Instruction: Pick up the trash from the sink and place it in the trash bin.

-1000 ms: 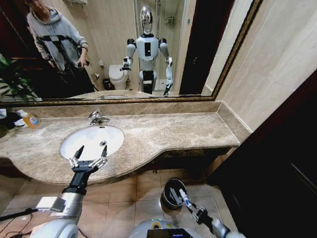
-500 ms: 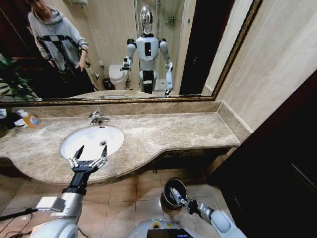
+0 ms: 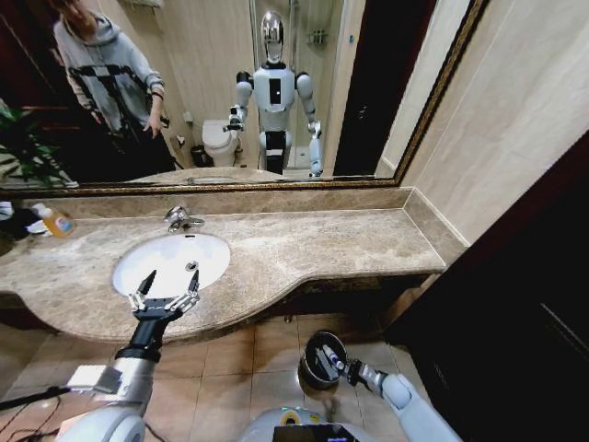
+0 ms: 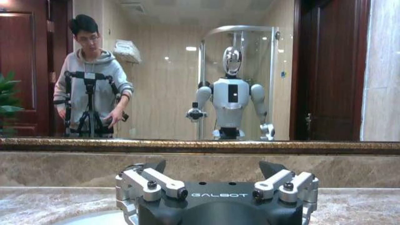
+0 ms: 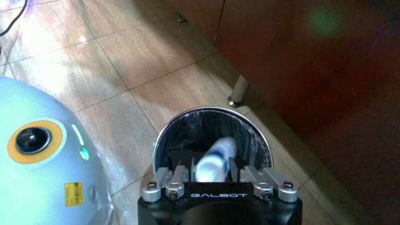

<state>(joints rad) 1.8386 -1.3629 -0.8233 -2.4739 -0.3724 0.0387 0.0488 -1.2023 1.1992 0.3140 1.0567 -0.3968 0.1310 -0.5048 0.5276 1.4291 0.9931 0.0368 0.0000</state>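
The left gripper (image 3: 165, 292) has not moved in the last second: it hangs with its fingers spread wide over the near edge of the sink (image 3: 210, 273), holding nothing. In front of it the white basin looks bare, so I judge that little or no trash is left there. The chrome tap (image 3: 179, 219) stands beyond the basin, and the orange-labelled bottle (image 3: 57, 222) is well apart on the marble counter (image 3: 350, 244), farther out on this gripper's outer side.

The change is on the right. The right gripper (image 3: 340, 366) has travelled toward the robot's middle and now sits at the right-hand rim of the trash bin (image 3: 308, 368), where a second ago it was beside the bin. It is opening around a white tube with blue marks (image 5: 216, 157), and in the right wrist view the tube points into the black mouth of the bin directly ahead of the fingers. The drop looks close, and the tube is just being released.

Around this gripper the room is narrow: the robot's base (image 5: 44, 154) is near on one side, and dark wooden cabinet (image 5: 312, 79) near on the other. The tiled floor (image 5: 87, 61) is open beyond the bin.
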